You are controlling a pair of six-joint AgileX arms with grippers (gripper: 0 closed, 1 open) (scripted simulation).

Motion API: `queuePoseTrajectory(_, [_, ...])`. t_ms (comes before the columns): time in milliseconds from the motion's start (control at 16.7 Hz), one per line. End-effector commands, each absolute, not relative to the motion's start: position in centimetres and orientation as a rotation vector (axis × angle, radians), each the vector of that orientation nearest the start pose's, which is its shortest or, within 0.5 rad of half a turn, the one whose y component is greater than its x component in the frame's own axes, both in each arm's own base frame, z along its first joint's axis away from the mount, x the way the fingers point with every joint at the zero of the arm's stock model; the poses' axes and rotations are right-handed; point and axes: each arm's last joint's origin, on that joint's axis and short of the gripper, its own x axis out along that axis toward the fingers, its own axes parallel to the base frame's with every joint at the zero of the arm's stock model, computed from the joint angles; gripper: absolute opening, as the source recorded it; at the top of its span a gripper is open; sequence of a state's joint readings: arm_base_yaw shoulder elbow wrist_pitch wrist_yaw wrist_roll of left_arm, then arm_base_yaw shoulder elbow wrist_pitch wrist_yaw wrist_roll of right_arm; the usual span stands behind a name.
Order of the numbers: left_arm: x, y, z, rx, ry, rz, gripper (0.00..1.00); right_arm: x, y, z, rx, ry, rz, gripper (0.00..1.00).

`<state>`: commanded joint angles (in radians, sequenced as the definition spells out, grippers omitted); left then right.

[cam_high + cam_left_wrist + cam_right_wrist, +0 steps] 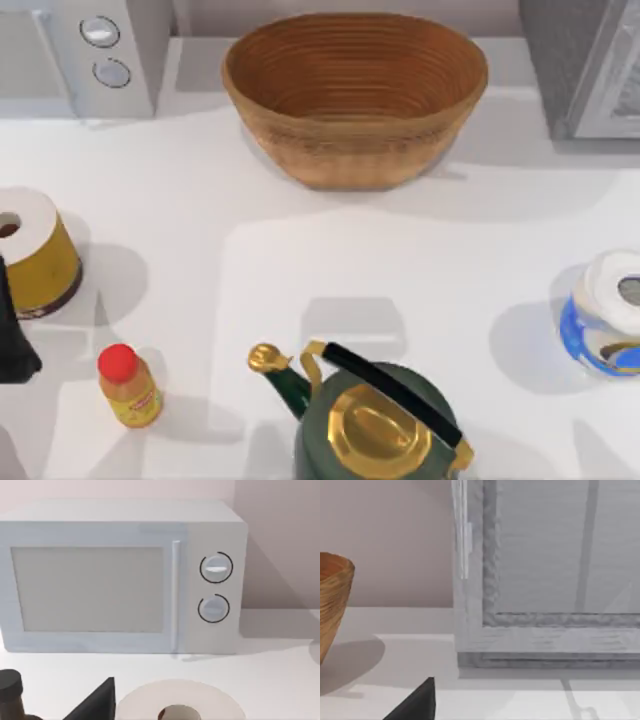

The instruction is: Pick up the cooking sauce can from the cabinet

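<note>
The cabinet (545,570) is faced by the right arm; no cooking sauce can is seen. Its closed door should be opened first. Neither gripper's jaw state can be told.

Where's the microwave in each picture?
Top view: microwave in the far left corner, dials showing.
Left wrist view: it faces the camera, behind the paper roll's white top.
Right wrist view: this one faces the cabinet and basket instead.
Shared landmarks: the paper roll links top and left wrist views; the basket links top and right wrist.
</note>
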<state>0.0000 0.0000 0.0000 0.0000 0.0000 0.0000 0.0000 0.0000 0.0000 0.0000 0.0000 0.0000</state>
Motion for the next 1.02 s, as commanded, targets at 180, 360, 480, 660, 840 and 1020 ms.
queuePoseTrajectory(180, [10.6,-0.1,16.0,0.0,0.0,0.0,1.0,10.6,-0.1,16.3,0.0,-0.001,0.0,1.0])
queuePoseTrajectory(360, [10.6,-0.1,16.0,0.0,0.0,0.0,1.0,10.5,0.0,18.7,0.001,-0.001,0.002,1.0])
queuePoseTrajectory(480, [10.6,-0.1,16.0,0.0,0.0,0.0,1.0,10.7,0.1,21.6,0.0,0.002,0.002,1.0])
queuePoseTrajectory(660, [10.6,-0.1,16.0,0.0,0.0,0.0,1.0,11.5,0.4,27.2,-0.002,0.01,0.0,1.0])
queuePoseTrajectory(840, [10.6,-0.1,16.0,0.0,0.0,0.0,1.0,13.3,0.9,33.4,-0.005,0.019,-0.003,1.0])
queuePoseTrajectory(1020, [10.6,-0.1,16.0,0.0,0.0,0.0,1.0,16.2,1.6,39.3,-0.008,0.025,-0.005,1.0])
